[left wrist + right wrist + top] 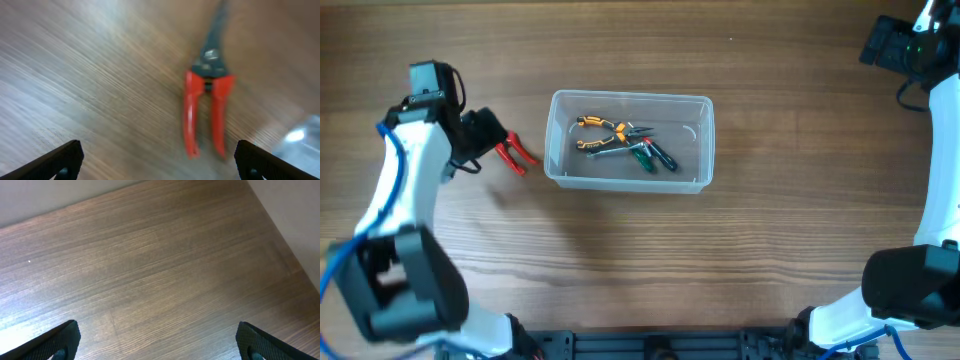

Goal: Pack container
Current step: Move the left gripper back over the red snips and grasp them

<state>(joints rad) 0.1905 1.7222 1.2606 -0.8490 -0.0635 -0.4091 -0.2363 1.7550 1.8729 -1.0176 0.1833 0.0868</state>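
Brown wood-grain surface (620,260) spreads wide, with open room in front of and behind the things on it. At far left the left jaws hang spread wide and hold nothing, their black fingertips (65,160) at both lower corners of the wrist view. Just right of them, red-handled metal cutters (516,155) lie flat on the surface. A narrow strip of bare wood separates them from the clear rectangular plastic container (630,97), which sits near the middle. Inside it lie orange-and-black-handled pliers (605,130) and a green-handled tool (645,155). At far right, near the surface's edge, the right jaws stand spread over bare wood, well apart from everything.
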